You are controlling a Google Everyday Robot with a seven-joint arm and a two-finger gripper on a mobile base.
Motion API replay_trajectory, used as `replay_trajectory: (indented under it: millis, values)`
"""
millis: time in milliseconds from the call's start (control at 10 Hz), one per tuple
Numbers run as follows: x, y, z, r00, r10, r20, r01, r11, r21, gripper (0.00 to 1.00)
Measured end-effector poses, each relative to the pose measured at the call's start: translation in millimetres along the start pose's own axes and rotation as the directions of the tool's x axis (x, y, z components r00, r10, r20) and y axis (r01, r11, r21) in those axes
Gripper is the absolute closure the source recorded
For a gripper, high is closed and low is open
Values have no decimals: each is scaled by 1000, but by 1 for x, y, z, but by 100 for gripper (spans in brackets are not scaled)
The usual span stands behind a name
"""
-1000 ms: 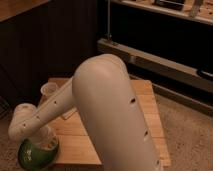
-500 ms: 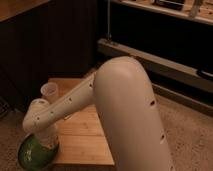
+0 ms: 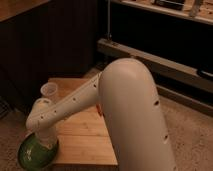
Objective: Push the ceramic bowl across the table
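Observation:
The green ceramic bowl [image 3: 34, 153] sits at the front left corner of the light wooden table [image 3: 85, 134], partly overhanging its edge. My white arm reaches from the right across the table and down to the left. My gripper [image 3: 48, 142] is at the arm's end, lowered into or against the bowl's right side, mostly hidden by the wrist. A small translucent cup [image 3: 49, 91] stands upright behind the wrist, near the table's left edge.
A dark wall panel stands behind the table. A low metal shelf rail [image 3: 150, 60] runs along the back right. Speckled floor [image 3: 190, 125] lies to the right of the table.
The arm's elbow has swung right and the wrist has shifted a little right, toward the cup. The bowl stays at about the same spot at the front left corner.

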Motion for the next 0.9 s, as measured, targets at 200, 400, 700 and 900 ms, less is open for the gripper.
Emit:
replay_trajectory:
  millis: [200, 400, 700, 900]
  values:
    - [1, -4, 11, 1000, -9, -8, 9, 1000, -9, 91]
    - [-1, -2, 22, 999, -27, -29, 27, 1000, -15, 91]
    - [0, -10, 11, 1000, -10, -13, 10, 1000, -4, 91]
    - [3, -16, 4, 1000, -9, -11, 9, 1000, -2, 91]
